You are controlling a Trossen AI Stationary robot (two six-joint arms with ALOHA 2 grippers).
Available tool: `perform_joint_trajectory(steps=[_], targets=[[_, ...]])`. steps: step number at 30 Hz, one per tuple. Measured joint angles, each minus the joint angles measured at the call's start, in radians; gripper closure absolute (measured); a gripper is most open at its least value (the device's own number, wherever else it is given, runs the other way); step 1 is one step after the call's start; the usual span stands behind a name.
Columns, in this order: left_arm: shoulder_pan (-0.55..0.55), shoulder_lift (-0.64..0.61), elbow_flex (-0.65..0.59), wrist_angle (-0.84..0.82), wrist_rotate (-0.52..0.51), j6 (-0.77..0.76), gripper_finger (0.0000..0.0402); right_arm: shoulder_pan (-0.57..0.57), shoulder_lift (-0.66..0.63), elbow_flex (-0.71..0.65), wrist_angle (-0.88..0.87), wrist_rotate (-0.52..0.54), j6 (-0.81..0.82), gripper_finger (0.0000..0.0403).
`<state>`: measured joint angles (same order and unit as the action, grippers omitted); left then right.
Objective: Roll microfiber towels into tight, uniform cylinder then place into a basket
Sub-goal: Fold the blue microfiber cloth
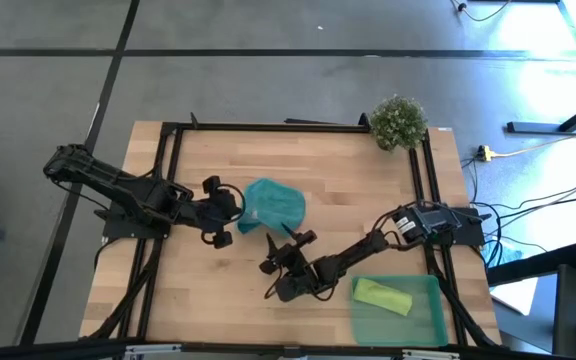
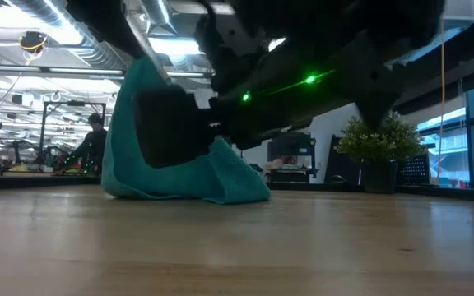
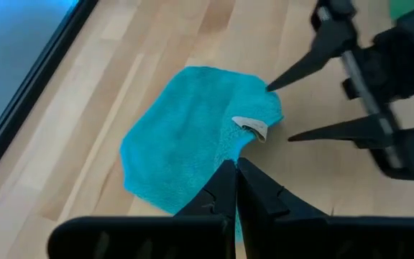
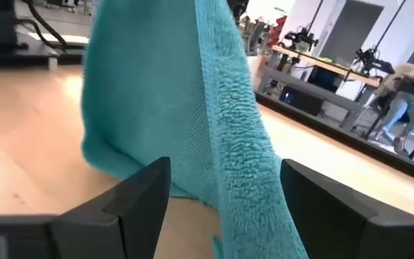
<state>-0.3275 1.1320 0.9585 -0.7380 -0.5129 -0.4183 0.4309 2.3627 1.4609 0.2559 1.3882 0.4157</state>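
Observation:
The teal towel (image 1: pixel 273 203) lies bunched at the table's middle, and its left edge is raised high in the low view (image 2: pixel 142 90). The rest of the teal towel lies on the wood (image 2: pixel 229 185). My left gripper (image 1: pixel 240 216) is shut on that edge. My right gripper (image 1: pixel 282 250) is open just near of the towel. In the right wrist view its fingers (image 4: pixel 146 188) stand on either side of a hanging towel fold (image 4: pixel 239 144); I cannot tell whether they touch it. The lime green towel (image 1: pixel 382 294) lies rolled in the green basket (image 1: pixel 423 322). My left gripper pinches the teal towel's left edge (image 3: pixel 221 152) between its two shut fingers, close to the white label (image 3: pixel 252 127). The fingers come from the table's left, slanting down. That edge is lifted off the table, and the towel's far and right parts (image 3: pixel 171 137) rest on the wood.
A small bushy plant (image 1: pixel 398 121) stands at the far right corner. The basket sits at the near right corner, close to my right arm. A black frame (image 1: pixel 173 180) runs along the table's left, far and right sides. Bare wood lies at the near left.

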Motion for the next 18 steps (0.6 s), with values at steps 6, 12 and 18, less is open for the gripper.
perform_joint_trajectory(steps=[6, 12, 18], targets=[[0.0, 0.0, 0.0, 0.0, 0.0, 0.0, 0.0401, -0.039, 0.009, -0.001, -0.011, 0.055, -0.004, 0.0139], [0.0, 0.0, 0.0, 0.0, 0.0, 0.0, 0.0402, -0.023, 0.009, -0.001, -0.004, 0.133, -0.037, 0.0139], [0.0, 0.0, 0.0, 0.0, 0.0, 0.001, 0.0402, 0.003, 0.009, -0.001, 0.046, 0.182, -0.13, 0.0139]])
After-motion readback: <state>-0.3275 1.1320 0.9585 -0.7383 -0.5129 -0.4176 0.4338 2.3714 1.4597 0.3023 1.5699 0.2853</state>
